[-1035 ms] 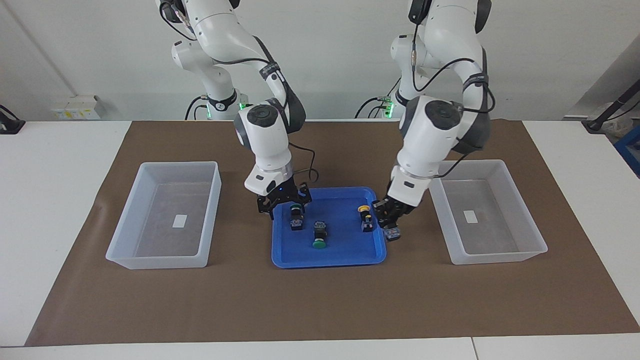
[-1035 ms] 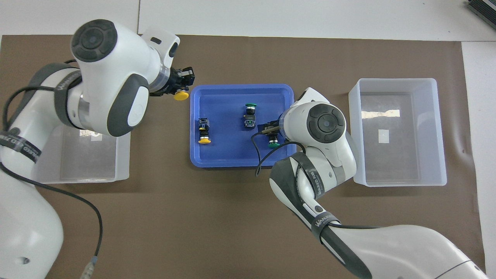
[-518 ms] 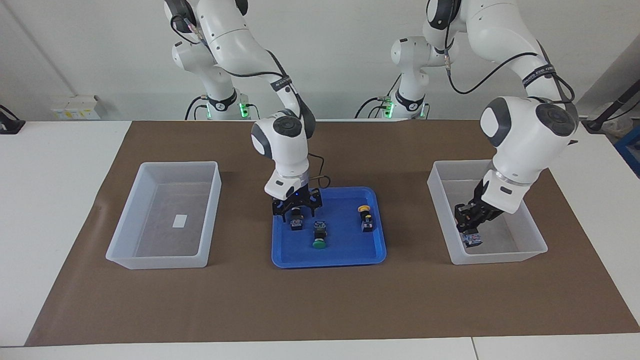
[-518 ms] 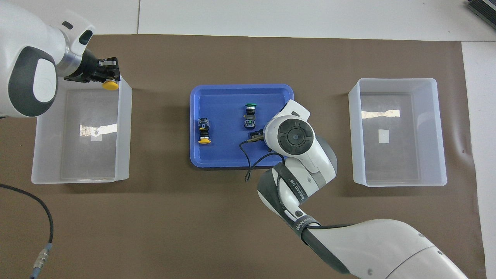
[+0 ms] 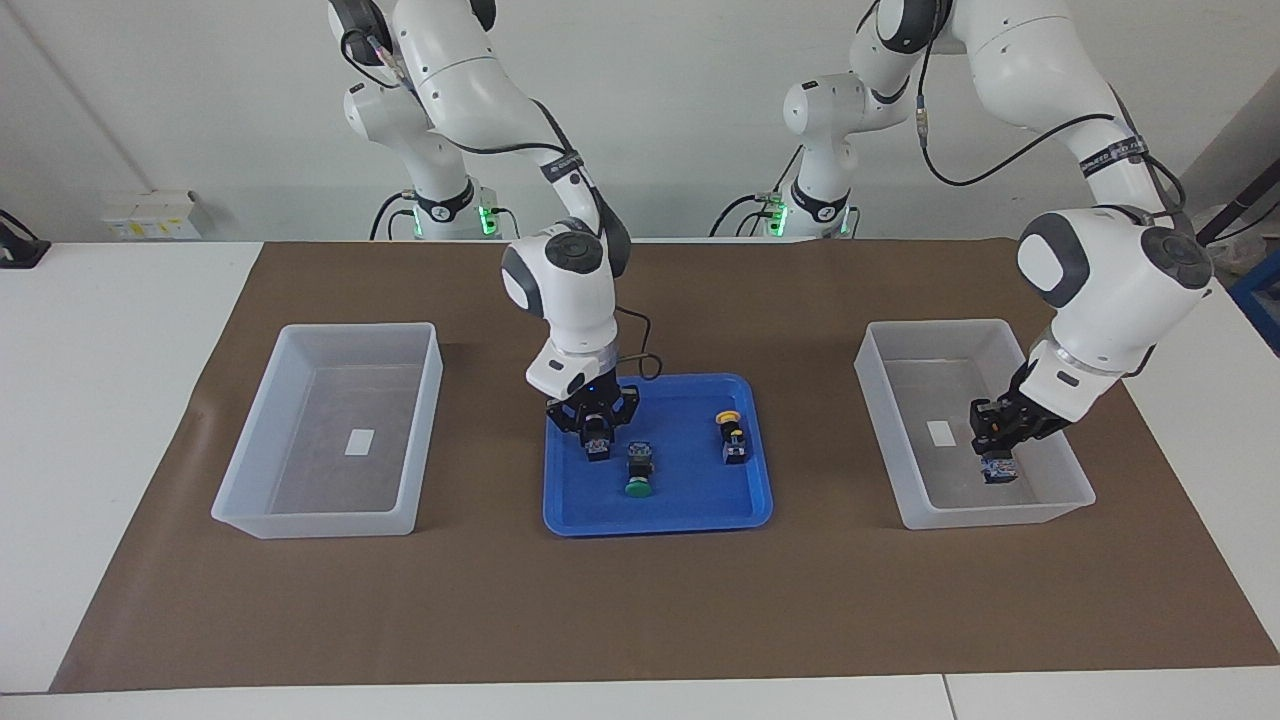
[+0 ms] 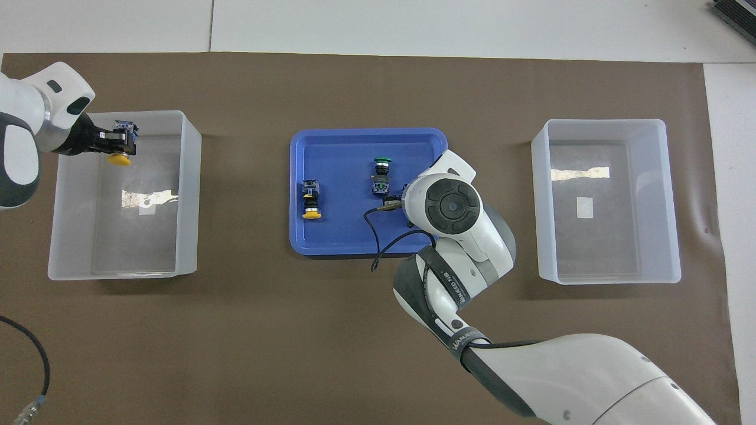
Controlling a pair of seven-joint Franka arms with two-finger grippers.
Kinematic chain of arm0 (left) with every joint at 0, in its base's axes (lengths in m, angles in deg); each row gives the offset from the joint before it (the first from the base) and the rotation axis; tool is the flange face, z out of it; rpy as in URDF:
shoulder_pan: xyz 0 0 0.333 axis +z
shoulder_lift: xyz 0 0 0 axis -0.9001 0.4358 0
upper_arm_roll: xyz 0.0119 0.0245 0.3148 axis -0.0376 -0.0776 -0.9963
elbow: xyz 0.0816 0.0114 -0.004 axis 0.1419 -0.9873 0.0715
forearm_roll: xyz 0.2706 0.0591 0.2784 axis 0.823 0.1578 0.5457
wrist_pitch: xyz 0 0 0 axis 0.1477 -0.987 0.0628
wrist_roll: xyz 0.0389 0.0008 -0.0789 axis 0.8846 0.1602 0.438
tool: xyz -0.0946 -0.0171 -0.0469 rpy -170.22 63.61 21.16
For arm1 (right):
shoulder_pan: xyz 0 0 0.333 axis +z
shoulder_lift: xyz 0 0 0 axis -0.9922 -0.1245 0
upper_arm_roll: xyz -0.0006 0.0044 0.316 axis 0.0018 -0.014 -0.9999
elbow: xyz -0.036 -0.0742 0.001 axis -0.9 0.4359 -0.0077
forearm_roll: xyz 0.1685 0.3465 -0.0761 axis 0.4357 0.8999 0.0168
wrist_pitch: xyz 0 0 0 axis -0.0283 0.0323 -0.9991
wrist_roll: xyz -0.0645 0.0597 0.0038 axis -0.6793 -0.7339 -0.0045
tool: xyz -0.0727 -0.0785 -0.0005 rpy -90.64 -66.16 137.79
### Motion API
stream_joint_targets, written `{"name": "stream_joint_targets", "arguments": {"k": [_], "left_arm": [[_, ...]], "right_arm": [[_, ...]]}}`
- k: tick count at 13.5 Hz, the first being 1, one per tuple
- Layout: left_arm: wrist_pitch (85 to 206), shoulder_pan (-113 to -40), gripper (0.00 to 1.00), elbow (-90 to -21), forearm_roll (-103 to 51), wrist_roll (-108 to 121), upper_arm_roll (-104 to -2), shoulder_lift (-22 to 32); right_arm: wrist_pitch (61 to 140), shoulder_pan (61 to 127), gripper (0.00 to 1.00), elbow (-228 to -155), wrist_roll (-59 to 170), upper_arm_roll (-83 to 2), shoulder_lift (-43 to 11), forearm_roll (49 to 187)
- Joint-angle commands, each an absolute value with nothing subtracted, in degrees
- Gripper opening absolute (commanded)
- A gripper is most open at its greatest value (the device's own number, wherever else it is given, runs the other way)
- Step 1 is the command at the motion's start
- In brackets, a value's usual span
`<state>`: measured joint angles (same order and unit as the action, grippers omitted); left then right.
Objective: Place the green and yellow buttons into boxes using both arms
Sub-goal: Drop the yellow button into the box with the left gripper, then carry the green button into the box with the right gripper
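Yellow button [image 6: 119, 158] in left tool [image 6: 121, 141] (over box [image 6: 189, 195])

Yellow buttons: two, first yellow button [image 6: 119, 158], second yellow button [image 6: 311, 206].
Green buttons: two, first green button [image 5: 639, 470], second green button [image 5: 597, 440].
Translucent boxes: two, first box [image 6: 186, 195], second box [image 6: 667, 200].
Blue tray [image 6: 366, 139]: one.
Brown mat [image 5: 640, 610]: one.
Arms: two.

I see one yellow button [image 6: 120, 158] held over the box [image 6: 186, 195] at the left arm's end. A green button [image 5: 597, 441] sits gripped in the tray; another green one [image 6: 381, 175] and a yellow one [image 6: 310, 202] lie there on their sides. The other box [image 6: 664, 200] holds nothing.
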<state>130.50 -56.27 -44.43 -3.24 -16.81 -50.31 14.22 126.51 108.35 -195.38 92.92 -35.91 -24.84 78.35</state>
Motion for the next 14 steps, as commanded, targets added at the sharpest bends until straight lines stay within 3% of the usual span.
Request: {"name": "stream_joint_targets", "arguments": {"k": [1, 4, 7, 8, 9, 11, 14], "left_arm": [[138.8, -56.3, 0.00, -58.0, -3.9, -18.1, -50.1, 7.7], [148.2, -56.3, 0.00, -66.1, -3.9, -17.9, -50.1, 6.9], [153.2, -56.7, 0.00, -68.6, -4.0, -17.4, -50.0, 8.0], [153.3, -56.7, 0.23, -68.6, -4.0, -17.3, -50.1, 8.0], [153.1, -56.7, 0.56, -68.5, -4.0, -17.3, -50.1, 8.0], [152.8, -56.9, 0.98, -67.8, -3.9, -17.4, -50.1, 8.2], [148.0, -57.1, 1.00, -61.7, -3.9, -17.3, -50.1, 9.0]], "right_arm": [[122.7, 106.1, 0.00, -195.3, 94.5, -36.2, -19.7, 76.9], [115.9, 102.4, 0.00, -195.9, 94.0, -36.2, -12.9, 76.9], [111.3, 97.3, 0.00, -197.5, 92.8, -36.2, -7.2, 77.3], [110.5, 95.3, 0.00, -200.0, 90.4, -36.2, -4.8, 77.6], [110.5, 92.6, 0.00, -201.9, 87.6, -36.2, -2.6, 77.8], [110.0, 88.3, 0.00, -203.8, 82.6, -36.2, -0.7, 80.1], [110.5, 82.7, 0.00, -207.0, 69.9, -36.2, 0.2, 83.5]]}}
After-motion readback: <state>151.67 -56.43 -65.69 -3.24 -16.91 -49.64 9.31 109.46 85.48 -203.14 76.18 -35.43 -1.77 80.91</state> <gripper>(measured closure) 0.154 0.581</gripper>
